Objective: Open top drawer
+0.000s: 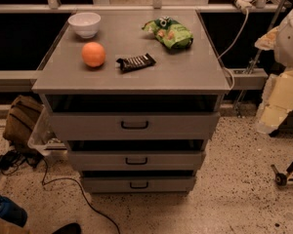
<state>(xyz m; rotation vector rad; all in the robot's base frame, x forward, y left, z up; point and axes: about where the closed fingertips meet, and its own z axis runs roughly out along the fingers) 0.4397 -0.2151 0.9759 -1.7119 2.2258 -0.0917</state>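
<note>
Grey laminate covers the cabinet [185, 77], and the top drawer [88, 126] sits directly under its overhanging top, the widest of three stacked fronts, with a small black bar handle [135, 125] at its middle. A dark gap runs along the upper edge of that front, and nothing inside the drawer can be seen. The gripper [276, 104] appears as a cream, blocky shape at the right edge of the view. It hangs well apart from the drawer, off past the cabinet's right side and well above the height of the handle. Whether its grip is spread or closed cannot be told. Above it, the white upper part of the arm [290, 33] enters from the right edge and slopes down and leftward toward the floor. On the cabinet top a white bowl [84, 23] stands at the back left corner, its inside showing only plain white. An orange [93, 54] lies just in front of the bowl, a dark wrapped snack bar [136, 62] is beside the orange to the right, and a green snack bag [169, 31] rests toward the back right. The two lower drawers [97, 160] step inward beneath, each with a dark slit above its front. On the speckled floor to the left lie a brown bag [22, 118] and black cables [63, 182].
</note>
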